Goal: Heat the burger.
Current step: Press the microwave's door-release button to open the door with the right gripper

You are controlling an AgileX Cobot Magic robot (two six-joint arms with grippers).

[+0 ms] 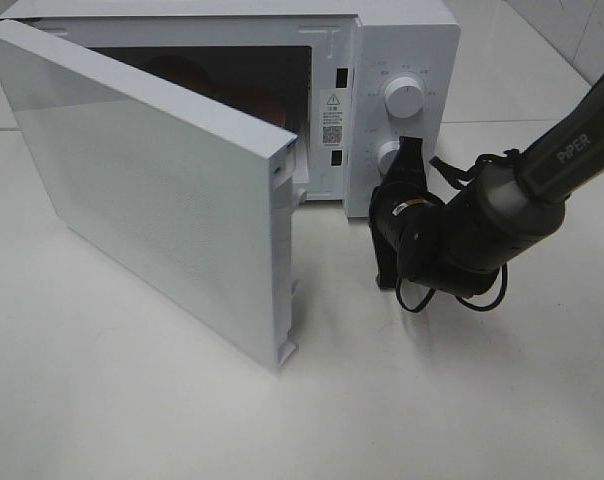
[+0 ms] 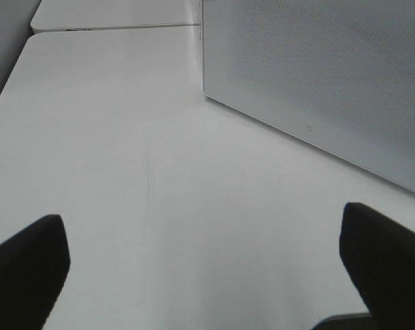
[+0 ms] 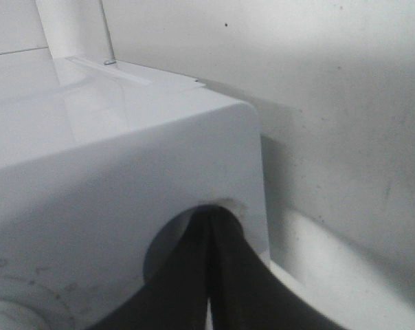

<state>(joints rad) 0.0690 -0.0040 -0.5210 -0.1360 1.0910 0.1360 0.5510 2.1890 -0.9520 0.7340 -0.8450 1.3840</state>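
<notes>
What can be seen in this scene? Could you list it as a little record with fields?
Microwave: white, on the table
Door: swung partly open
Inside: something reddish, too dark to identify
Burger: not clearly visible
Right gripper: shut, tip at the lower knob
Left gripper: open, above the table near the door

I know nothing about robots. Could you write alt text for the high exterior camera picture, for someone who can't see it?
A white microwave stands on a white table with its door swung partly open, while a black robot arm extends from the right, its gripper at the lower dial. Something reddish shows inside; what it is cannot be told.
</notes>
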